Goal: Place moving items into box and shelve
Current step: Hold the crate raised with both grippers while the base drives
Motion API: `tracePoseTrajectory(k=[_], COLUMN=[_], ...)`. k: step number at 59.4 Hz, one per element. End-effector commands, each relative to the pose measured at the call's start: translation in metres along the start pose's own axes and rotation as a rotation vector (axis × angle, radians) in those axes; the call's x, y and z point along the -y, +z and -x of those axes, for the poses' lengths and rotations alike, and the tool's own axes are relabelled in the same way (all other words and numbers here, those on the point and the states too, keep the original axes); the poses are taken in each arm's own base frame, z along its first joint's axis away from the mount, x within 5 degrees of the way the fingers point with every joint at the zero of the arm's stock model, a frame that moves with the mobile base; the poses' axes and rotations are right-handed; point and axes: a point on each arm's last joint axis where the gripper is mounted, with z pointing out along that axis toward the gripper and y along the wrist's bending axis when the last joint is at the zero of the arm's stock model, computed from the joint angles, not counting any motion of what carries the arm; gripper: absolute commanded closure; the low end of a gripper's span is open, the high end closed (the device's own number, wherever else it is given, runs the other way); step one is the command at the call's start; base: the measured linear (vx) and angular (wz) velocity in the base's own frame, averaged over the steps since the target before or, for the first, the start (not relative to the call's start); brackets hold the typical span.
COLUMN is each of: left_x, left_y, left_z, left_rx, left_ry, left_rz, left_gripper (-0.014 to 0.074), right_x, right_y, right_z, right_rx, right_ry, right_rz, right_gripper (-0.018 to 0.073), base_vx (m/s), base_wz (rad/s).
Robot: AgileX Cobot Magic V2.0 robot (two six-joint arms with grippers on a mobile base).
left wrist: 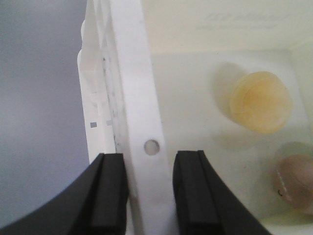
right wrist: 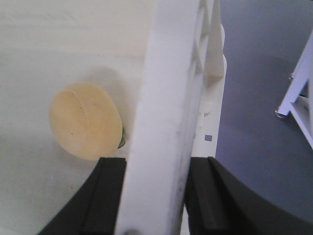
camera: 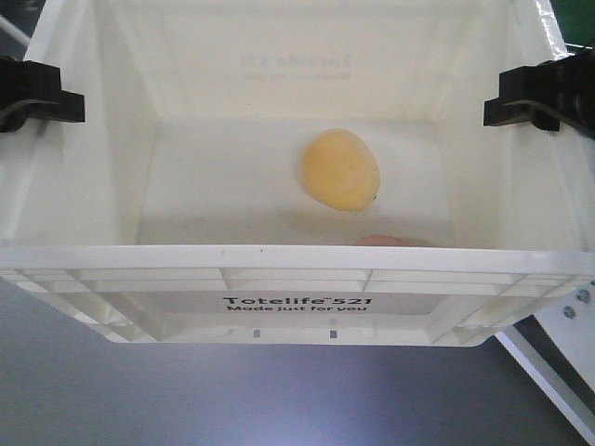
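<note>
Left claw (left wrist: 149, 195) and right claw (right wrist: 156, 196) each clamp a box (camera: 297, 262) side rim, yellow lump (camera: 341, 170) and pink lump (left wrist: 296, 180) inside; next, lift level for shelving.

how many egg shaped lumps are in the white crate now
2. The yellowish lump sits mid-floor of the white crate; the pinkish lump lies by the labelled wall, mostly hidden behind the rim in the front view. No others show.
</note>
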Motion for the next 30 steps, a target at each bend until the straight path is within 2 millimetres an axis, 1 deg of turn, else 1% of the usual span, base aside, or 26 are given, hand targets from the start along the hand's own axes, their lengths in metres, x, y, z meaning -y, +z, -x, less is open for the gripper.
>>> tracePoseTrajectory(k=[1,30], left_x=[0.0105,0.0105], left_y=[-0.0237,-0.0237], left_z=[0.0187,0.0187], left_rx=[0.201,0.201], left_ry=[0.007,0.007], left_rz=[-0.061,-0.061], left_gripper=[0.0603,0.0603], right_x=[-0.0054,-0.0054], right_y=[-0.021,-0.0209], right_z=[0.0182,0.0181], right_rx=[0.2,0.199], right_ry=[-0.017,-0.017], right_rz=[0.019,0.019], right_gripper=[0.0565,0.0565], base_vx=[-0.15,-0.13], base_wz=[0.71,0.77])
